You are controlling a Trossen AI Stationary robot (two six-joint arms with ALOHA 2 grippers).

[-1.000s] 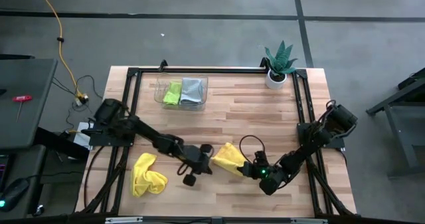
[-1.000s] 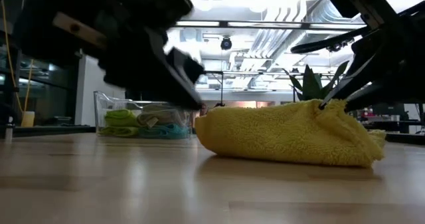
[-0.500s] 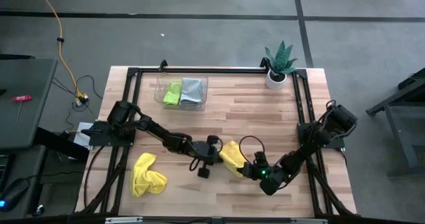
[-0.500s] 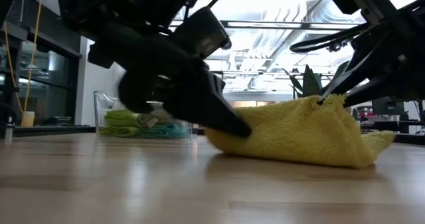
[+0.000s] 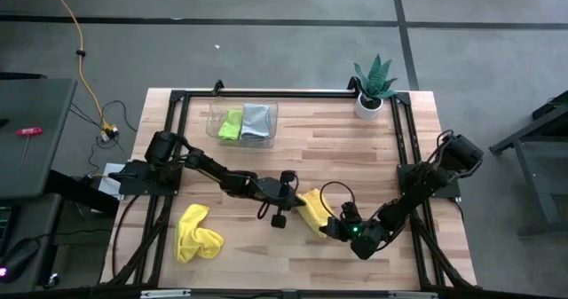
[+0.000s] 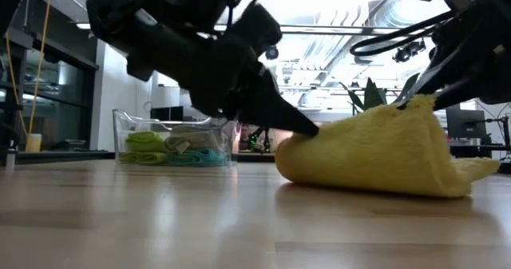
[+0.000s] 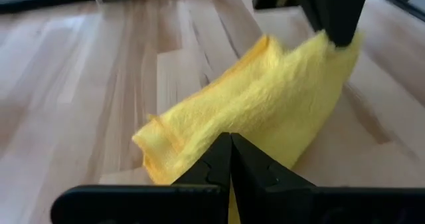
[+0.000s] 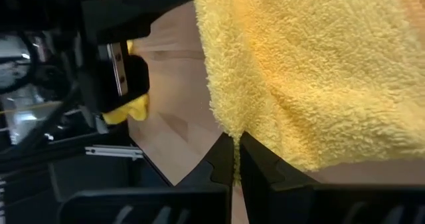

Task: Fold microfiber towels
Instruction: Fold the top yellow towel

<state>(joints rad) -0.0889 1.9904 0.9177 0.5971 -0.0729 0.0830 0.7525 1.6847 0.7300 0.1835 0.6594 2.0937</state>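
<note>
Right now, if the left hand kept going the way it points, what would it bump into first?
The left hand is shut on the yellow towel already. Beyond it, likely the right hand gripping the far side.

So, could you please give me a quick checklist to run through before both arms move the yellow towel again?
1. Left gripper shut on the towel: ok, fingers pinch its near edge.
2. Right gripper shut on the towel's opposite corner: ok.
3. Towel free of the tray: ok, well apart.
4. Second yellow towel out of the way: ok, it lies crumpled beside the left arm.
5. Fold edges aligned: cannot tell, towel is bunched.
</note>
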